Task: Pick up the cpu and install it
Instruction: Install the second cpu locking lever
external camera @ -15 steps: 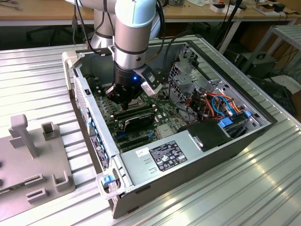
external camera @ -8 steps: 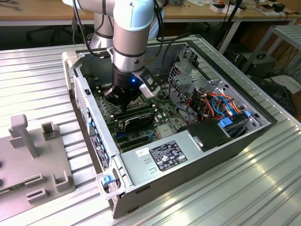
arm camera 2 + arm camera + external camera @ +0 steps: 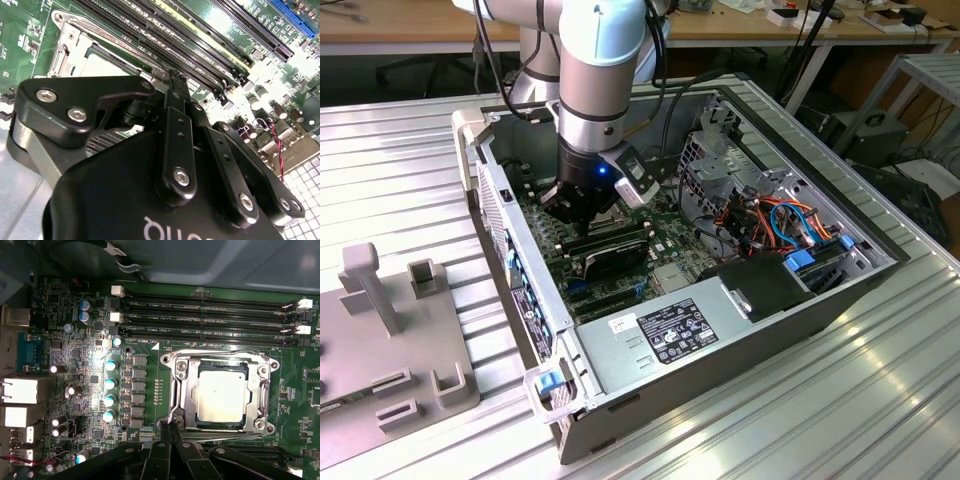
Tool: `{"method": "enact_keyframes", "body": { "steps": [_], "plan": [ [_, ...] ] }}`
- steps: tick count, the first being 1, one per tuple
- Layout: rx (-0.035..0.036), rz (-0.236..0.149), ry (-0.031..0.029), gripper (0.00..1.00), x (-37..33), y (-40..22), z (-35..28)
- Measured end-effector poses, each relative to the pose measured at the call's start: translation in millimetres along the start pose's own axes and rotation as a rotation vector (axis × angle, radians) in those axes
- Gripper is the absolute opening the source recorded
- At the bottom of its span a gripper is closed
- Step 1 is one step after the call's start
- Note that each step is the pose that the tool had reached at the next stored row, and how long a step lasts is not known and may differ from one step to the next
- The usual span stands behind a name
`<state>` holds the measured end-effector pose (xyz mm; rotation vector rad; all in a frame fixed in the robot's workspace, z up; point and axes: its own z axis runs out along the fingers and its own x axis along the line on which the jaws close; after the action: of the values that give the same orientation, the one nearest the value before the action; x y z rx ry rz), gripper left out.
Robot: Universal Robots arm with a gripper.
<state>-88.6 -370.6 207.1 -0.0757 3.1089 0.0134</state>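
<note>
The cpu (image 3: pixel 221 395), a small square chip with a silvery-grey top, lies flat inside the hinged metal socket frame (image 3: pixel 175 385) on the green motherboard. In the second wrist view the cpu (image 3: pixel 107 67) shows as a pale square partly behind the gripper's black body. My gripper (image 3: pixel 170 427) is shut, its fingertips pressed together at the socket frame's edge beside the chip, not on it. I see nothing between the fingers. In the exterior view the gripper (image 3: pixel 582 210) reaches down into the open computer case (image 3: pixel 880 265).
Long black memory slots (image 3: pixel 210 315) run beside the socket, and a row of capacitors (image 3: pixel 110 385) stands on its other side. A black card (image 3: pixel 610 255), the power supply (image 3: pixel 680 330) and coloured cables (image 3: pixel 780 220) crowd the case. A grey fixture (image 3: pixel 390 330) sits at the exterior view's left.
</note>
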Motion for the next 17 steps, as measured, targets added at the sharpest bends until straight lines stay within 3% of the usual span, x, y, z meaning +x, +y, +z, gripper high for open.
{"method": "enact_keyframes", "body": {
  "steps": [17],
  "plan": [
    [-0.0011,0.0,0.0,0.11,0.0,0.7,1.0]
  ]
}}
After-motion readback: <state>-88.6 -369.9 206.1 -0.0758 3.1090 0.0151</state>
